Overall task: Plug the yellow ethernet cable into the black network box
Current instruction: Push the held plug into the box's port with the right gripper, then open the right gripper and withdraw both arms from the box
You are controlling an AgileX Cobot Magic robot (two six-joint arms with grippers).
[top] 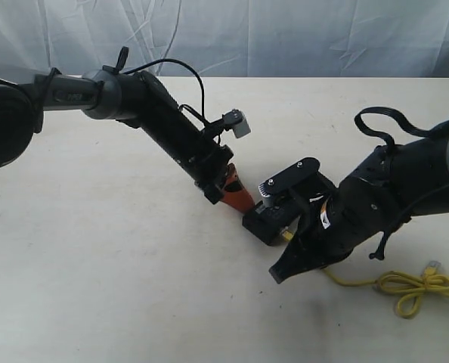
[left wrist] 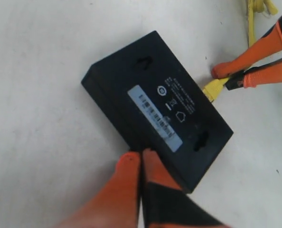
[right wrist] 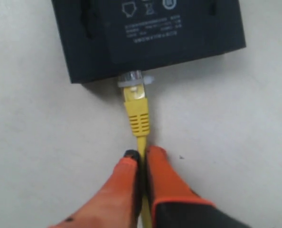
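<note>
The black network box (top: pixel 264 221) lies flat mid-table, its pale label strip (left wrist: pixel 155 118) facing up. My left gripper (left wrist: pixel 140 159) is shut with nothing between its orange fingers, tips pressed against one long edge of the box. My right gripper (right wrist: pixel 142 154) is shut on the yellow ethernet cable (right wrist: pixel 137 114) just behind its ribbed boot. The clear plug (right wrist: pixel 134 80) meets the box's opposite side wall; how deep it sits cannot be told. The left wrist view shows the same plug end (left wrist: pixel 214 89) at the box. The rest of the cable (top: pixel 353 283) trails right to a tied loop (top: pixel 421 286).
The pale table (top: pixel 96 265) carries nothing else near the box. A white cloth backdrop (top: pixel 285 38) hangs behind its far edge. Both arms lean in over the centre, the right one covering much of the box in the exterior view.
</note>
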